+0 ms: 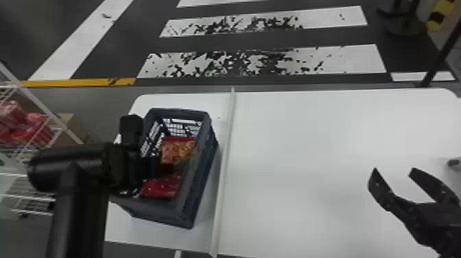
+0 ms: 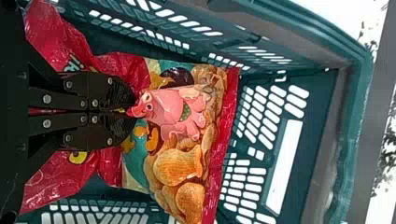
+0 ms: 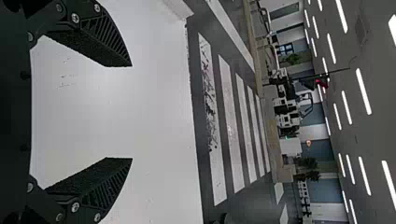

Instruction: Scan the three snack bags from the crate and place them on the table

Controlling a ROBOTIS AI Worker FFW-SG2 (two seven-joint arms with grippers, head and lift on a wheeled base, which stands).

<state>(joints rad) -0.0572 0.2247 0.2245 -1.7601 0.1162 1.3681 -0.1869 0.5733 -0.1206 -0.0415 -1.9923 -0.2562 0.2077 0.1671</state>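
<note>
Starting at nine o'clock in my head view, I have a white wire rack [image 1: 51,120] with red packages [image 1: 29,128] on it. Coming round to eight o'clock, my left gripper [image 1: 139,168] is down inside the crate [image 1: 187,212], which sits on the left part of the white table [image 1: 308,154]. On the left wrist view its jaws are pressed together on a crumpled snack bag [image 2: 180,154], pinching the red film around the middle; the printed chips and a pink cartoon figure spread out beyond the tips. From the head, the bag's orange-brown end lies toward the crate's twelve o'clock. There is a red piece [image 1: 161,188] toward its seven, and with my arm partly in the way I can't fairly say whether that's the same bag.

Just right of the crate, a pale strip [image 1: 224,154] crosses the table from twelve to six. Between three and four o'clock I've got my right gripper [image 1: 393,168] above the tabletop, jaws spread wide with nothing between them.
</note>
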